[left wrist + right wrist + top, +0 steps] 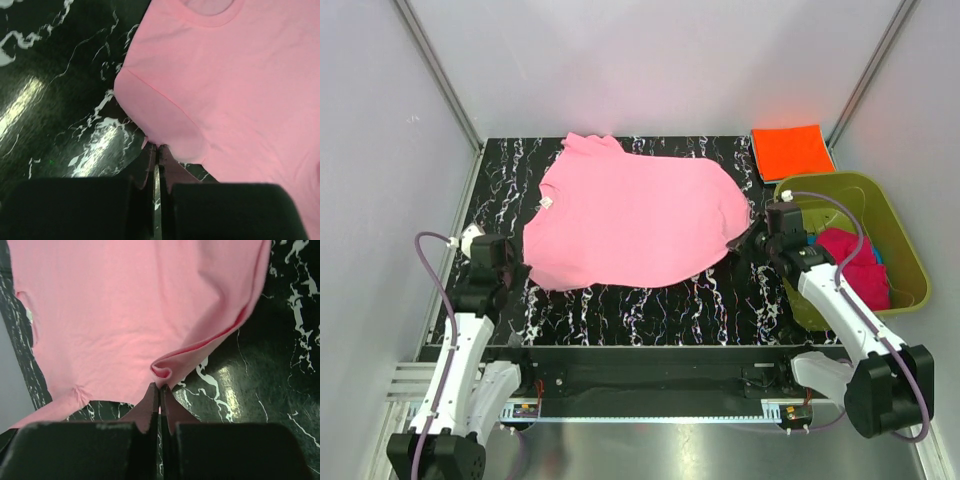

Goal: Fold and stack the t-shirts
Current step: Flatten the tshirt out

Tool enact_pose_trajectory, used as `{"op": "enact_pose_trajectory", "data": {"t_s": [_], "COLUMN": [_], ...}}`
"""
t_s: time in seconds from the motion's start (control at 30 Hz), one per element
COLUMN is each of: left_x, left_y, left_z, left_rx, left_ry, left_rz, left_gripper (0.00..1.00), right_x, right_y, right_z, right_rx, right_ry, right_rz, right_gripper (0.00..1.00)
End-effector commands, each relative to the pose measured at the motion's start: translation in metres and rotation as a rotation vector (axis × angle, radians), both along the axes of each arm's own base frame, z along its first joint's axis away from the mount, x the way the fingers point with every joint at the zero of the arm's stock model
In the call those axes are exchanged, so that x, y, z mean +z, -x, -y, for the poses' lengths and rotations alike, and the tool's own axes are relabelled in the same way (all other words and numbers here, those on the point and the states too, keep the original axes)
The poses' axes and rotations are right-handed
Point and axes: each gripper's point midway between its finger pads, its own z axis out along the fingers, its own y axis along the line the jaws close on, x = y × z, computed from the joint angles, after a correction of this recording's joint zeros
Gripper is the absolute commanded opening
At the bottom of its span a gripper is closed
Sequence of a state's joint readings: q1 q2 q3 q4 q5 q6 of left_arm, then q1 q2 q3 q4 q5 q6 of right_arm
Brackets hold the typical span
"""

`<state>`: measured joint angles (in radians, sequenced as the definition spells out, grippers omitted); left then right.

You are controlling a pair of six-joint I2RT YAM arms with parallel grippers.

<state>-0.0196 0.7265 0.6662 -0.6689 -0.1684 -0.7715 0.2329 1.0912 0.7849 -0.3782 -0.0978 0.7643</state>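
Note:
A light pink t-shirt (630, 220) lies spread across the black marbled table (650, 300). My left gripper (517, 262) is shut on the shirt's near-left sleeve edge; the left wrist view shows the sleeve (160, 120) pinched at the jaw tips of that gripper (156, 148). My right gripper (748, 238) is shut on the shirt's right hem corner, where a curled fold of the pink fabric (165, 371) sits in the tips of the gripper (160, 386). A folded orange t-shirt (791, 150) lies at the far right corner. A magenta t-shirt (855, 265) and a bit of blue cloth (880, 256) lie in the tub.
An olive-green plastic tub (890, 215) stands on the table's right side, right next to my right arm. Grey walls enclose the table on three sides. The shirt's neck opening (210, 7) shows at the top of the left wrist view.

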Motion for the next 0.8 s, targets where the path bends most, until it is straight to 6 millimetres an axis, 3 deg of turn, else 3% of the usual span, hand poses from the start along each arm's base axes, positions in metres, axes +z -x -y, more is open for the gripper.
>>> {"op": "enact_pose_trajectory", "data": {"t_s": [0.0,0.1,0.2,0.37,0.43,0.63,0.77], "left_x": [-0.004,-0.011,-0.004,0.021,0.031,0.059,0.073], "left_y": [-0.003,0.001,0.006,0.011,0.017,0.029,0.035], "left_z": [-0.008,-0.011,-0.025,-0.047,-0.056,-0.069,-0.071], "left_rx": [0.061,0.076,0.131,0.209,0.245,0.3,0.306], "left_ry": [-0.001,-0.017,-0.07,-0.165,-0.203,-0.256,-0.263], "left_rz": [0.018,-0.023,-0.028,0.005,0.003,0.051,0.074], "left_gripper": [0.0,0.0,0.0,0.0,0.0,0.0,0.0], "right_x": [0.0,-0.016,-0.03,-0.038,-0.043,-0.027,-0.01], "right_y": [-0.005,0.005,0.018,0.039,0.051,0.054,0.051], "right_z": [-0.009,-0.011,-0.008,-0.006,-0.014,-0.037,-0.037], "right_rx": [0.041,0.048,0.031,0.003,0.025,0.093,0.077], "right_ry": [-0.035,-0.045,-0.051,-0.036,-0.009,-0.015,-0.034], "right_rz": [0.034,-0.022,-0.071,-0.143,-0.19,-0.151,-0.1], "right_gripper": [0.0,0.0,0.0,0.0,0.0,0.0,0.0]}}
